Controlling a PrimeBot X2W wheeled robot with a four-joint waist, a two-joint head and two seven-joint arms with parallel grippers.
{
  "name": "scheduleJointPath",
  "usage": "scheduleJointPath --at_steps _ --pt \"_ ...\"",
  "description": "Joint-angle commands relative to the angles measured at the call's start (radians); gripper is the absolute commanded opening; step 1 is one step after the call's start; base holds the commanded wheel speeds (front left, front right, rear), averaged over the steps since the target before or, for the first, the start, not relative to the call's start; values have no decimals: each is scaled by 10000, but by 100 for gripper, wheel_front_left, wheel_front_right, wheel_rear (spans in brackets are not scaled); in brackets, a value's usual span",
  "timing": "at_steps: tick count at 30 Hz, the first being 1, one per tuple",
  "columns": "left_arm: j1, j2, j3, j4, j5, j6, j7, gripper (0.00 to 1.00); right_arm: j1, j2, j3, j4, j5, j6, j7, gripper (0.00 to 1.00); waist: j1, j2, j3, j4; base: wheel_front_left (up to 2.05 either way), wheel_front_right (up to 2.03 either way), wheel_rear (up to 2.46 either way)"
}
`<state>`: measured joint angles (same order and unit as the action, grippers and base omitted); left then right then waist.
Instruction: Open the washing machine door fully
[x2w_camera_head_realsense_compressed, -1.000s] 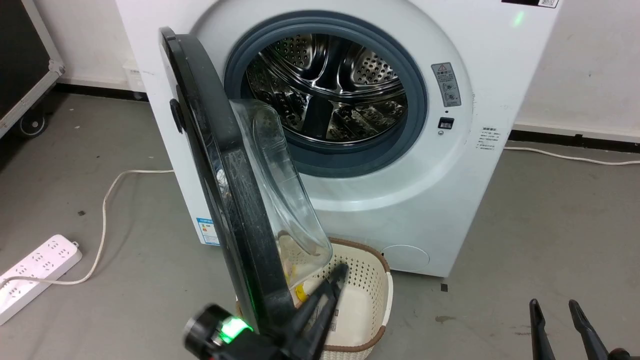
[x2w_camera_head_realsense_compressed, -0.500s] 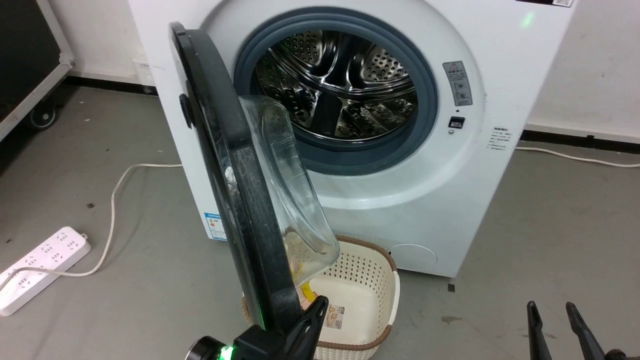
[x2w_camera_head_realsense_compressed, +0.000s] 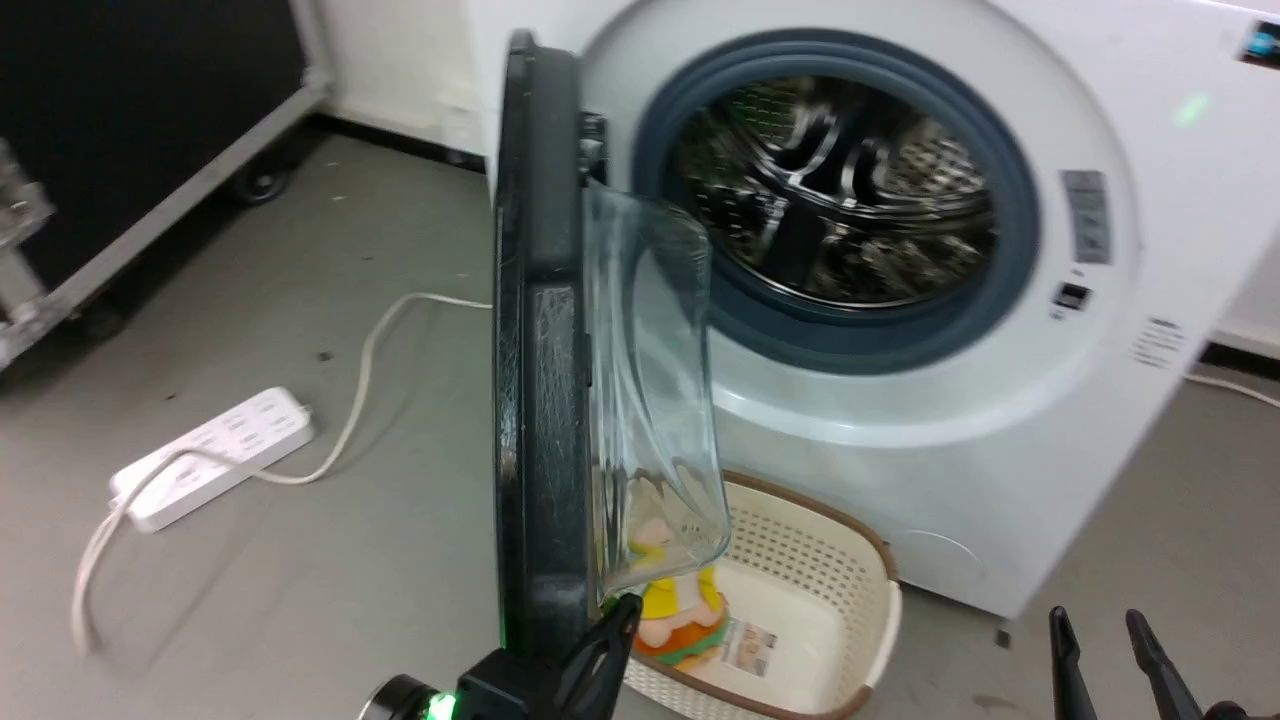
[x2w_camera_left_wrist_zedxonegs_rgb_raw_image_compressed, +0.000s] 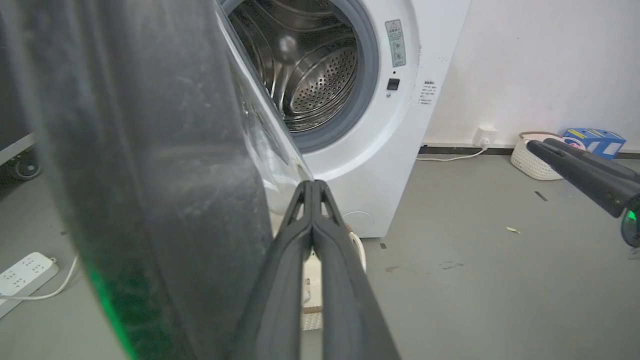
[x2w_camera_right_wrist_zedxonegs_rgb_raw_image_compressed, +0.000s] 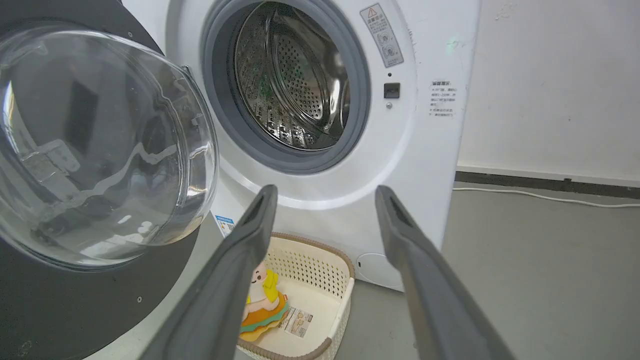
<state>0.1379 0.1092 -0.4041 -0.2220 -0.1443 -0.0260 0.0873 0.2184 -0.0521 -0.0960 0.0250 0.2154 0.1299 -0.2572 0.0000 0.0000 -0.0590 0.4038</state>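
The washing machine (x2w_camera_head_realsense_compressed: 1000, 450) stands with its steel drum exposed. The washing machine door (x2w_camera_head_realsense_compressed: 535, 400), a black disc with a clear glass bowl (x2w_camera_head_realsense_compressed: 650, 380), stands ajar and edge-on in the head view. My left gripper (x2w_camera_head_realsense_compressed: 618, 615) is shut, its tip lying against the inner side of the door's lower rim. In the left wrist view the shut left gripper (x2w_camera_left_wrist_zedxonegs_rgb_raw_image_compressed: 312, 186) runs along the door (x2w_camera_left_wrist_zedxonegs_rgb_raw_image_compressed: 125, 175) beside the glass. My right gripper (x2w_camera_head_realsense_compressed: 1097, 618) hangs open at the lower right, apart from the machine. The right wrist view shows the right gripper (x2w_camera_right_wrist_zedxonegs_rgb_raw_image_compressed: 324, 192) open before the door (x2w_camera_right_wrist_zedxonegs_rgb_raw_image_compressed: 100, 150).
A cream basket (x2w_camera_head_realsense_compressed: 870, 560) holding a yellow and orange toy (x2w_camera_head_realsense_compressed: 680, 610) sits on the floor under the door. A white power strip (x2w_camera_head_realsense_compressed: 215, 455) and its cable lie at the left, a black wheeled case (x2w_camera_head_realsense_compressed: 150, 120) behind. Another basket (x2w_camera_left_wrist_zedxonegs_rgb_raw_image_compressed: 535, 160) and a blue box (x2w_camera_left_wrist_zedxonegs_rgb_raw_image_compressed: 595, 140) stand by the wall.
The head camera has swung, shifting the machine to the right in the view. The door now stands more edge-on, seemingly swung further out with the left gripper at its rim. The right gripper stays open.
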Motion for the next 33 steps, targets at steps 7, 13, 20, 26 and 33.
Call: scheduleJointPath --at_steps 7,13,20,26,33 --pt "51 132 680 -181 -150 528 -249 0 -415 18 562 161 -170 8 -45 100 0 0 229 981 0 0 0" --pt "64 199 1521 -194 -399 1011 -629 0 -837 18 939 417 -426 8 -45 100 0 0 521 1139 0 0 0" --pt "-176 412 2720 -16 -857 1457 -945 0 -993 18 940 473 -719 8 -45 100 0 0 911 1174 0 0 0" --pt "-1306 1017 3948 1084 -1589 1370 -1075 0 -827 8 618 97 -1191 8 25 100 0 0 1657 1185 0 0 0" --pt "-2808 1674 4759 2725 -2078 1168 -1285 0 -694 -137 313 -701 -1440 8 400 100 0 0 2507 1019 0 0 0"
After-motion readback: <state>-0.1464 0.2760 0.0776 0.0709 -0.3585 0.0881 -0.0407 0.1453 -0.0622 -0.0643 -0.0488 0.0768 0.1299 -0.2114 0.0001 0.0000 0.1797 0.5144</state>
